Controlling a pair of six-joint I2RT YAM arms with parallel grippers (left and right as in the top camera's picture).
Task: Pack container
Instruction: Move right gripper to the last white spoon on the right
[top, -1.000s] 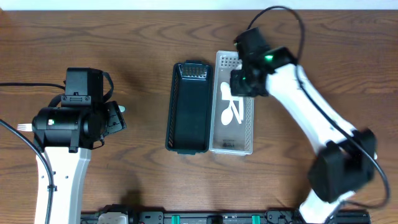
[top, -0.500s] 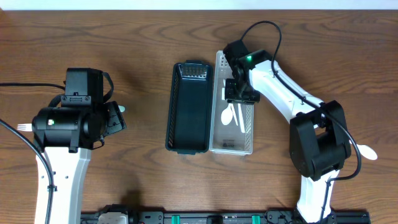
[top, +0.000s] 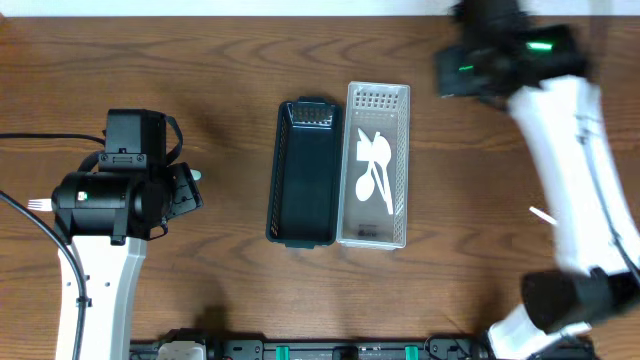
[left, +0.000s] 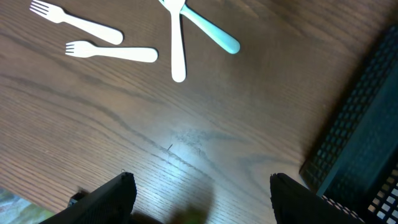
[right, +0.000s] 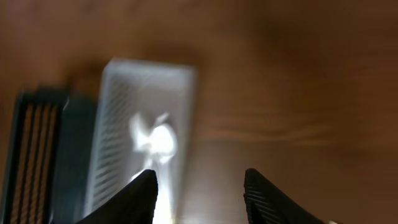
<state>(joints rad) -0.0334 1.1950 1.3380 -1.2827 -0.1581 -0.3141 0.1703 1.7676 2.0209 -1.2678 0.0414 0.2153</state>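
One dark basket (top: 303, 200), one white basket (top: 378, 98). On the tabletop (left: 186, 137): two white forks (left: 115, 54), one white handle (left: 178, 50), one teal handle (left: 214, 32). The white spoons (top: 372, 160) overlap, count unclear.

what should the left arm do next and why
Probably move the left gripper toward the white forks and lower onto one: it is open and empty, the forks lie loose on the table, the dark basket holds nothing, and the white tray already has spoons.

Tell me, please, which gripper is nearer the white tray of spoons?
Right. Right gripper: off the far corner of the white tray. Left gripper: beyond the black basket.
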